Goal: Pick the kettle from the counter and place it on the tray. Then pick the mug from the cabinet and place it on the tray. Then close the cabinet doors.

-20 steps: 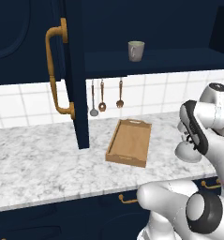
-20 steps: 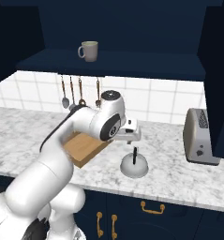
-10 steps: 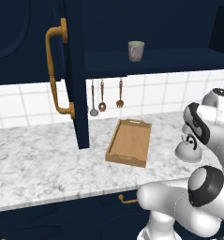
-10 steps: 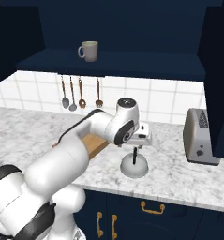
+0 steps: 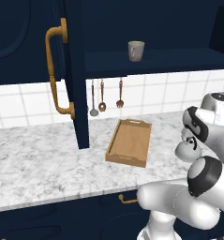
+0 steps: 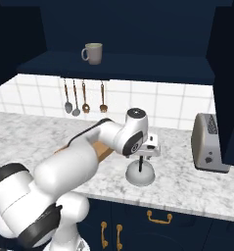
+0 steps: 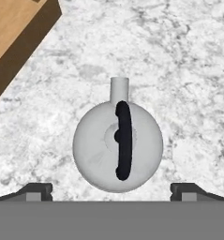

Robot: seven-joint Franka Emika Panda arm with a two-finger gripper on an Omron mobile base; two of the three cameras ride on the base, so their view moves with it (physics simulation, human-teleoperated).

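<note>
My gripper [image 7: 111, 191] is spread wide, directly above the kettle [image 7: 117, 146] on the counter [image 7: 179, 70]. Its black handle [image 7: 123, 140] runs across the line between my fingertips. The tray [image 7: 12, 42] lies left.

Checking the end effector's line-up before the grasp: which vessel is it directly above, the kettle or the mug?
The kettle, the grey dome with the black arched handle on the counter, directly under the open end effector. The mug is up on the cabinet shelf.
</note>
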